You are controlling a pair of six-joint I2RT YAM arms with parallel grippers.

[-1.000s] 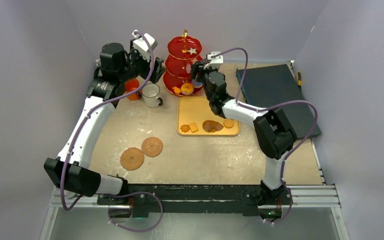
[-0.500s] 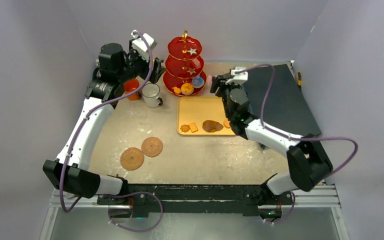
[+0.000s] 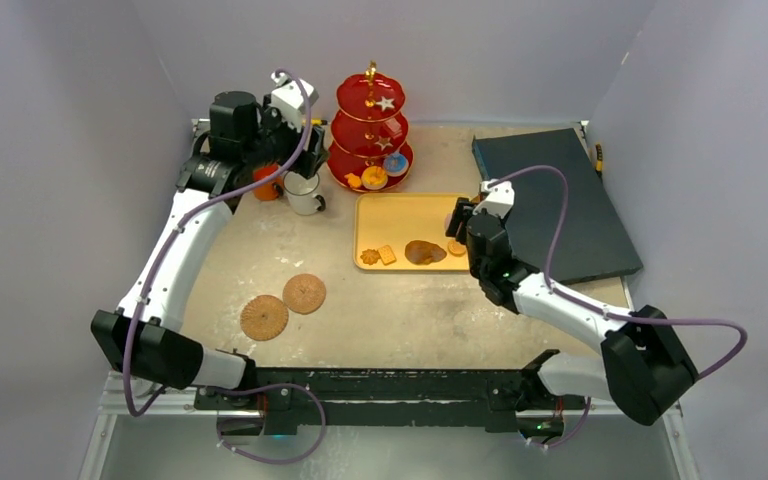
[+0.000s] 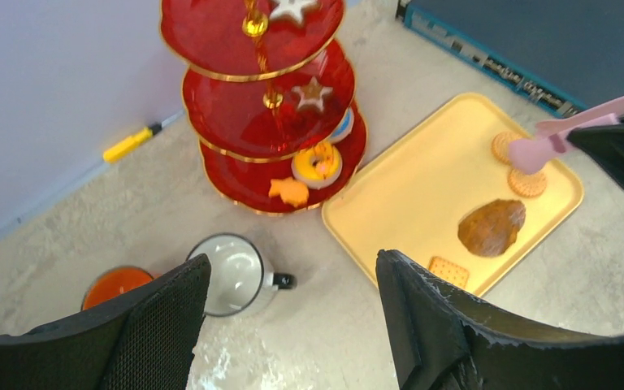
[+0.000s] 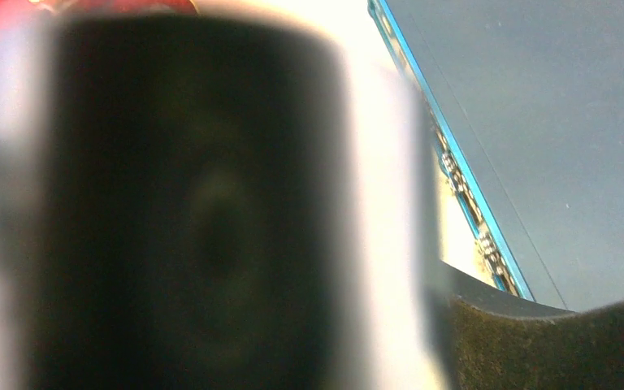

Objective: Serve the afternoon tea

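The red three-tier stand (image 3: 370,130) stands at the back, with star biscuits on its upper tiers and a yellow doughnut (image 3: 374,177), a blue pastry (image 3: 395,163) and a small orange one on the bottom tier. It also shows in the left wrist view (image 4: 244,114). My left gripper (image 3: 298,152) is open and empty above the white mug (image 4: 231,272), next to the orange mug (image 4: 118,284). My right gripper (image 3: 460,222) holds pink tongs (image 4: 573,130) over the round biscuits (image 4: 528,183) at the yellow tray's (image 4: 422,195) right end. The right wrist view is blocked by a blur.
On the tray lie a brown pastry (image 3: 424,251) and four small biscuits (image 3: 378,256). A dark flat box (image 3: 560,200) lies at the right. Two round woven coasters (image 3: 282,305) lie front left. A yellow marker (image 4: 132,143) lies by the back wall.
My right arm has drawn back from the stand to the tray's right end. A blue pastry now lies on the bottom tier. My left gripper barely moved.
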